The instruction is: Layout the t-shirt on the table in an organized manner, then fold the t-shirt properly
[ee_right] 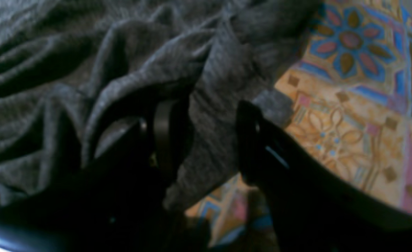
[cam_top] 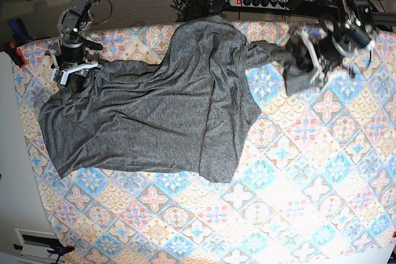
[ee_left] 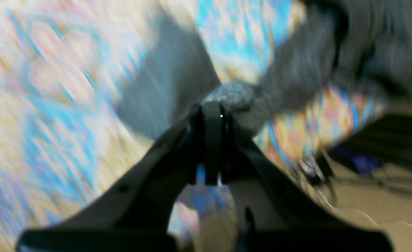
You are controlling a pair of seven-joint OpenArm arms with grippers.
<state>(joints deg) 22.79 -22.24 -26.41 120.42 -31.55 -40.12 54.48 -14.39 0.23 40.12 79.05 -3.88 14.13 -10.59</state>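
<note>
The t-shirt (cam_top: 154,115) lies spread over the far-left part of the table (cam_top: 297,202), and I place everything else against it. It is a dark heather-grey knit, plain, with no print that I can see. Its broad body lies mostly flat on the patterned cloth, but a wide panel is folded over on itself down the middle, making a darker double layer that runs from the far edge of the table toward the near hem. One sleeve stretches out from that fold toward my left gripper (cam_top: 307,55), pulled into a narrow, twisted band. My left gripper (ee_left: 214,108) has its jaws pressed together on a bunched nub of that sleeve, and the fabric fans away from the pinch in two grey strips; the left wrist view is heavily smeared, so finer detail is lost. At the shirt's opposite far corner is my right gripper (cam_top: 74,69). In the right wrist view my right gripper (ee_right: 206,133) has its jaws spread, with a hanging fold of the t-shirt (ee_right: 87,70) between them; I cannot tell whether either finger presses it. There the knit is deeply rumpled into soft ridges.
</note>
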